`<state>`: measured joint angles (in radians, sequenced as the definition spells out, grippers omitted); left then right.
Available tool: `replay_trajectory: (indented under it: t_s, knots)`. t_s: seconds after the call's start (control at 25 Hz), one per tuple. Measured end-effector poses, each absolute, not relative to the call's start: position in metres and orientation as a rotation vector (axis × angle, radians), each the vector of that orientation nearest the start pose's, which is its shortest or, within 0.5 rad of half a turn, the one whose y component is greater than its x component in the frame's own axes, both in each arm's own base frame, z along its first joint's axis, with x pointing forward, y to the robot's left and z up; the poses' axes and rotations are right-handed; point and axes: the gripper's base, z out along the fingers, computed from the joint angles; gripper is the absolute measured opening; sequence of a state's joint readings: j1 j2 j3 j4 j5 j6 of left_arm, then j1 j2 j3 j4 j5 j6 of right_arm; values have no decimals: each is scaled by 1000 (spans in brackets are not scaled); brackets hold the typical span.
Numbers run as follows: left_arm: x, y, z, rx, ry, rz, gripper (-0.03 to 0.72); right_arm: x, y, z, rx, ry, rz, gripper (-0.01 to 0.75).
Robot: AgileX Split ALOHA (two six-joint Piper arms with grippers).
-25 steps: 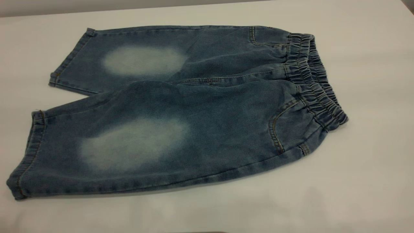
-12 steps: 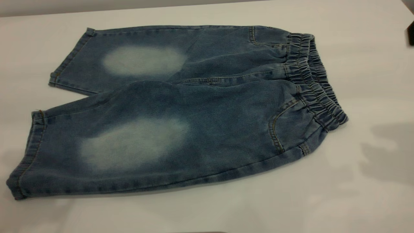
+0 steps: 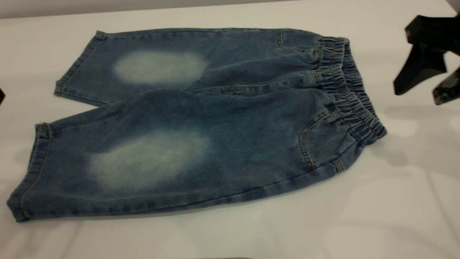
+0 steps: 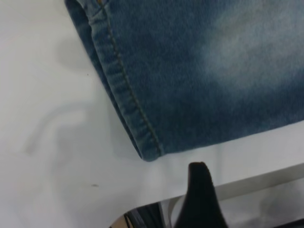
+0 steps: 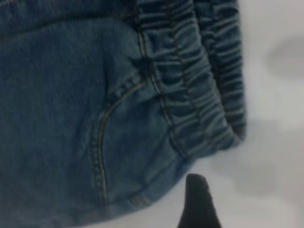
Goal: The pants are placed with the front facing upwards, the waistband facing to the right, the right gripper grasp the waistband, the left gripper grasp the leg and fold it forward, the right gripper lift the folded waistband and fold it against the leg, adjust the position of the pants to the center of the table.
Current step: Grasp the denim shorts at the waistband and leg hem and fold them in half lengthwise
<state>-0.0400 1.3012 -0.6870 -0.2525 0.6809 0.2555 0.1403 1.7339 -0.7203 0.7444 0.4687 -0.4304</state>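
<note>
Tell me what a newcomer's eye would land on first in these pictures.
First, the blue denim pants spread flat across the white table, with a pale faded oval on each knee and the gathered waistband at the exterior view's right. Next, the right gripper, dark, open, hanging above the table just beyond the waistband. The left gripper barely shows at the left edge, beside the leg hems.

The pants (image 3: 201, 122) lie flat on the table (image 3: 395, 201), legs toward the left, the waistband (image 3: 350, 90) at their right end. The right gripper (image 3: 424, 82) hangs above the table to the right of the waistband, apart from it. The left gripper (image 4: 202, 190) is near the nearer leg's hem corner.
</note>
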Motion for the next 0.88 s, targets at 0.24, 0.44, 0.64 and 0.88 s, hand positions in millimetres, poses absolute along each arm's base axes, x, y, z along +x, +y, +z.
replay_trajectory:
  t_s: [0.24,0.44,0.64,0.88]
  knots:
    - [224,-23,215,171,2731,-208,463,290,74,102,80,2935,595,452]
    - [224,-23,216,169,2725,-207,463,293,76,80,68,3007,612,452]
    - [225,-23,216,168,2721,-206,463,294,74,65,96,3036,609,452]
    - [225,-23,216,167,2719,-206,463,295,75,54,77,3025,652,452]
